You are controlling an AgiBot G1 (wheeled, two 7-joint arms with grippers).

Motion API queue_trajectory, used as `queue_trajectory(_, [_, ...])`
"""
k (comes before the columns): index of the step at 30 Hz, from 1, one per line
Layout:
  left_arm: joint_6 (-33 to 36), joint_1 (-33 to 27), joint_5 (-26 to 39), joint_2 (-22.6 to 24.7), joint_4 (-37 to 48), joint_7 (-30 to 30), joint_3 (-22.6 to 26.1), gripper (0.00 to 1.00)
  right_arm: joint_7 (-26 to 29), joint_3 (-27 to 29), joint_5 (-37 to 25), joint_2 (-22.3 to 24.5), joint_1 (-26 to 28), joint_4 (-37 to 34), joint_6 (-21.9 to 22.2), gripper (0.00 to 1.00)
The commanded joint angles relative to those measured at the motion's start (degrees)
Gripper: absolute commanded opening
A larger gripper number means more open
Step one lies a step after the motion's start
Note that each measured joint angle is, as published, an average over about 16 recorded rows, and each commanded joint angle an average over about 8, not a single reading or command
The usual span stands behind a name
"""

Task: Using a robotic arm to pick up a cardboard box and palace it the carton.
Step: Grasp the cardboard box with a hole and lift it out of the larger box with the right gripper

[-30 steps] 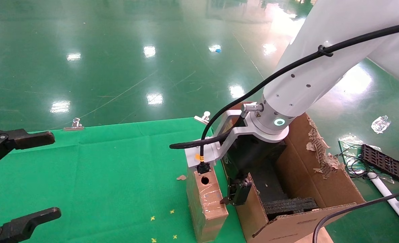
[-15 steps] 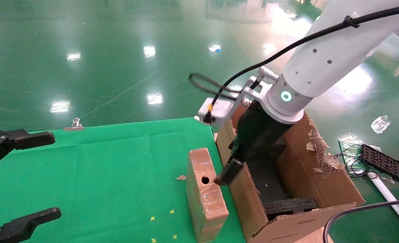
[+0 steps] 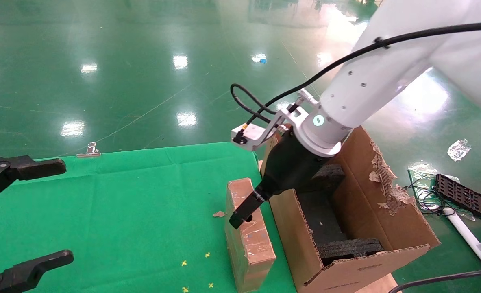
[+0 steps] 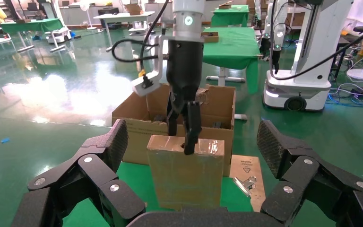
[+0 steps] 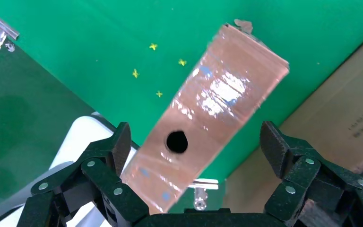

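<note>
The cardboard box (image 3: pixel 250 244), brown and wrapped in shiny tape, stands on edge on the green table, narrow holed side up. The robotic arm's right gripper (image 3: pixel 240 215) is open just above that top side, near the hole. In the right wrist view the box (image 5: pixel 217 94) runs slantwise below the spread fingers of the right gripper (image 5: pixel 196 142). The left wrist view shows the box (image 4: pixel 184 175) with the right gripper (image 4: pixel 182 137) straddling its top edge. The carton (image 3: pixel 297 244), with black foam inside, stands right beside the box. My left gripper (image 3: pixel 67 211) is open and empty at the table's left.
Binder clips (image 3: pixel 89 150) (image 3: pixel 244 142) hold the cloth at the table's far edge. A cardboard scrap (image 3: pixel 218 213) lies beside the box. The carton's right flap (image 3: pixel 386 183) is torn ragged. A black tray (image 3: pixel 462 195) and cables lie on the floor to the right.
The right gripper turned and swung left over the box's top. The box and the left arm have not moved.
</note>
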Motion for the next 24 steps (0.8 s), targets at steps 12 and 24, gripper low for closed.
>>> queue_trajectory(12, [-0.02,-0.01,-0.03,-0.02,0.0,0.03,0.05,0.59,0.83,-1.69,-1.9,-3.24,-1.97,-1.68,0.28,0.07])
queue_trajectory(24, [-0.04,-0.02,-0.07,-0.04,0.0,0.05,0.1,0.0,2.92,-2.54,-3.01,-2.15,-2.32,1.6,0.35,0.0])
